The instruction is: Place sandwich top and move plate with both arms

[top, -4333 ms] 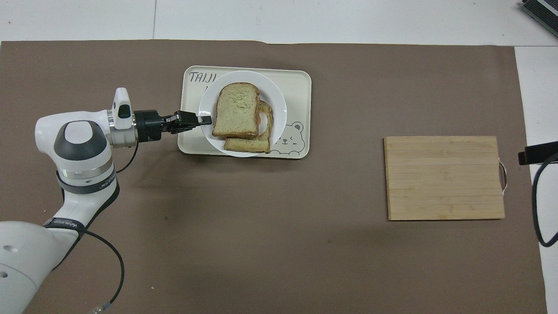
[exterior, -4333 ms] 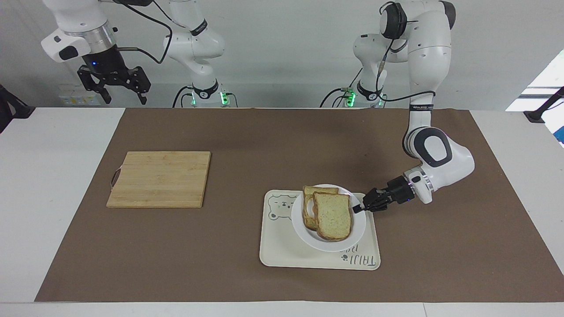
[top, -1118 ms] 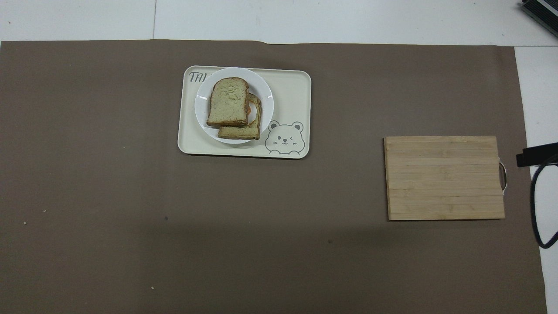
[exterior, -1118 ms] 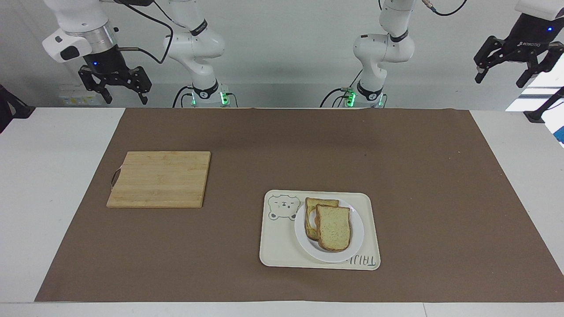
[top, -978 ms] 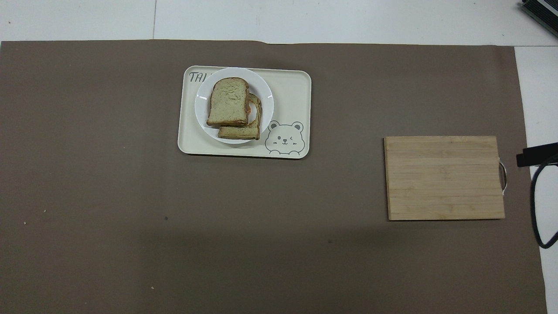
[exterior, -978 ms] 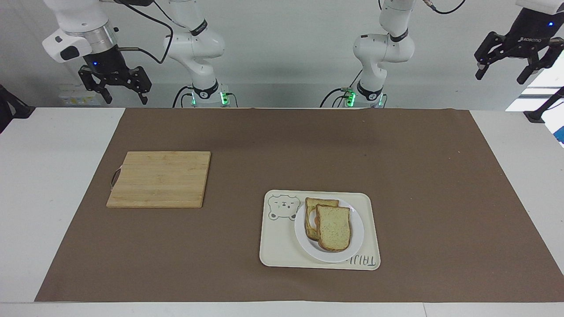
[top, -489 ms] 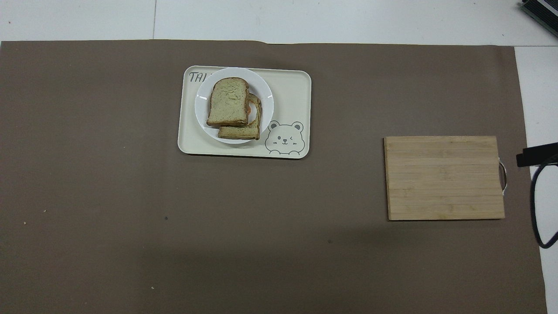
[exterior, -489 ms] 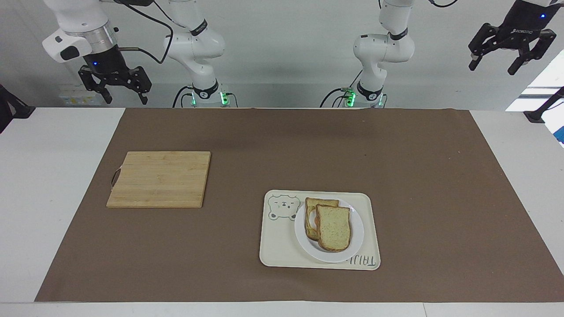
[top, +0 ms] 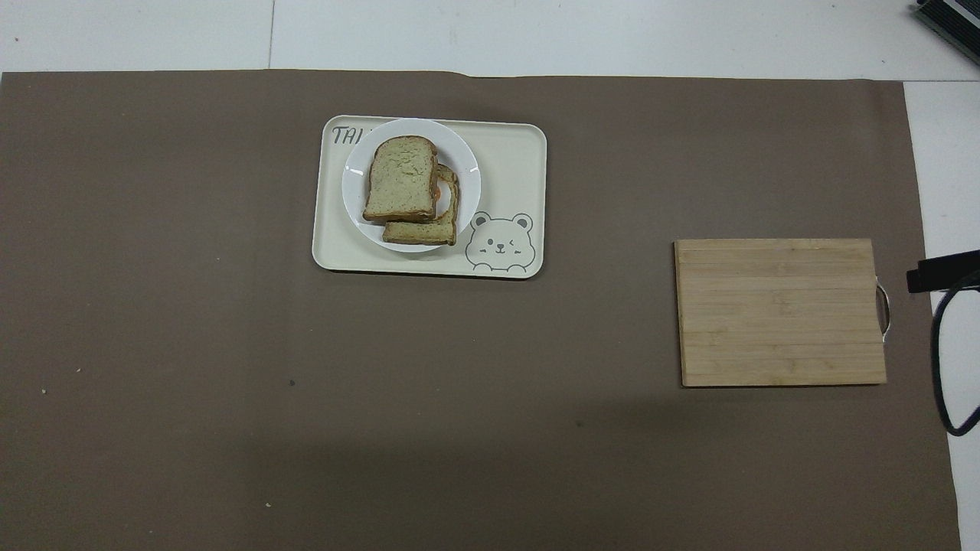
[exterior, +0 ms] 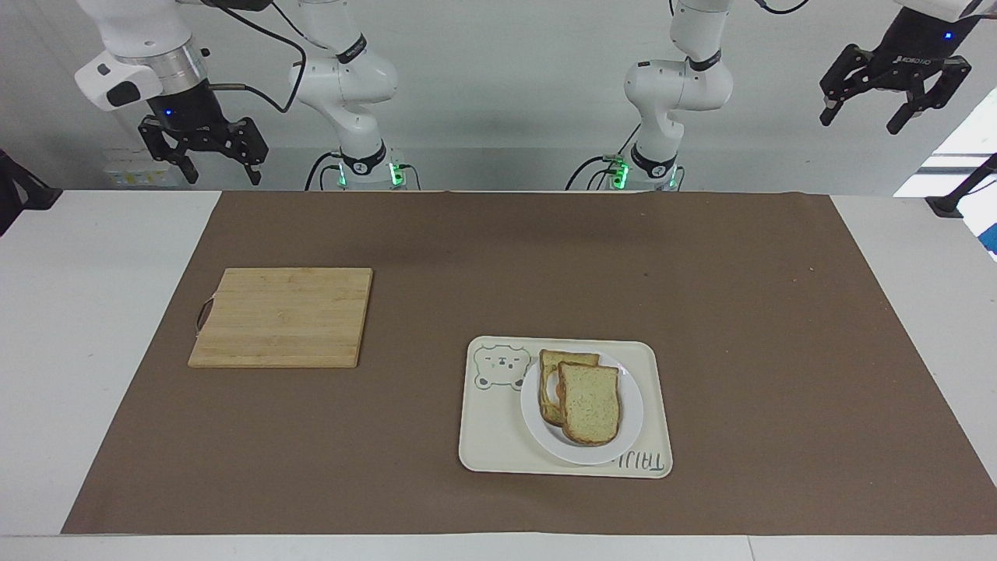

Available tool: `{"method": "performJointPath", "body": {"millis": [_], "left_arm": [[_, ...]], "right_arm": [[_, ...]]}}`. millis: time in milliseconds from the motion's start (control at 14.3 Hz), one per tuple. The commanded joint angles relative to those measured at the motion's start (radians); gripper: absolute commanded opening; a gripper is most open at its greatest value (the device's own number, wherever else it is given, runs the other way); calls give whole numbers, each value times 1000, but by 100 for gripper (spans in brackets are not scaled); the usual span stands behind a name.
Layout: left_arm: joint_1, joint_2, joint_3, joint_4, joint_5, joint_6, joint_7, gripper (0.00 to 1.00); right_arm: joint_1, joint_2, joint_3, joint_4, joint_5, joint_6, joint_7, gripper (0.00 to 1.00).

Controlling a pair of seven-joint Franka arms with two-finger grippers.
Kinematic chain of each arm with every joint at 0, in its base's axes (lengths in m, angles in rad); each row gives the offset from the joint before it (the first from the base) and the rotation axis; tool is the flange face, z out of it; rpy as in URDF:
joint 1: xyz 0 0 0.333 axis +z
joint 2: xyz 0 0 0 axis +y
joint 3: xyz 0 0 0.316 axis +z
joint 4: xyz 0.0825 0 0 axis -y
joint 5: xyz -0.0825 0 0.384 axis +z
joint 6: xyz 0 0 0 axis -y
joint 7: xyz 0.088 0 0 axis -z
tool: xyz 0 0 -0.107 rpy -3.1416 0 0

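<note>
My left gripper (exterior: pixel 894 117) hangs high in the air above my own edge of the table, out past the brown mat (exterior: pixel 498 257) at the left arm's end, its 2 fingers spread apart with nothing between them. My right gripper (exterior: pixel 205 160) hangs raised over my own edge at the right arm's end, fingers likewise parted and holding nothing; neither pincer touches anything.

The sandwich top (exterior: pixel 590 403) lies on the plate (exterior: pixel 631 421), resting on a second slice (exterior: pixel 554 363) that pokes out from under it toward me. Seen from overhead, that lower slice shows at about 5 o'clock of the top slice (top: pixel 401 179), with a little orange filling at the seam. The plate (top: pixel 468 172) sits on the cream tray (top: pixel 513 161), covering part of the lettering in the tray's 11 o'clock corner, while the bear drawing (top: pixel 501 241) is at the plate's 4 o'clock.

The wooden cutting board (top: pixel 781 311) lies bare on the mat toward the right arm's end, well apart from the tray and nearer to me than it
</note>
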Motion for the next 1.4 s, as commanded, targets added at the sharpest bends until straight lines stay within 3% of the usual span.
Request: {"method": "performJointPath", "body": {"millis": [0, 559, 769, 978, 1328], "left_arm": [[-12, -11, -4, -12, 19, 6, -30, 100], [-3, -26, 2, -18, 15, 15, -36, 100], [46, -23, -18, -17, 10, 9, -40, 100], [155, -26, -186, -20, 12, 7, -95, 100], [194, -26, -248, -21, 12, -5, -100, 100]], "right_arm": [[-5, -14, 5, -12, 4, -9, -17, 100], [-5, -14, 5, -12, 4, -9, -17, 100], [-5, -14, 5, -12, 4, -9, -17, 100], [-5, -14, 5, -12, 4, -9, -17, 100], [-5, -14, 5, -12, 4, -9, -17, 100]]}}
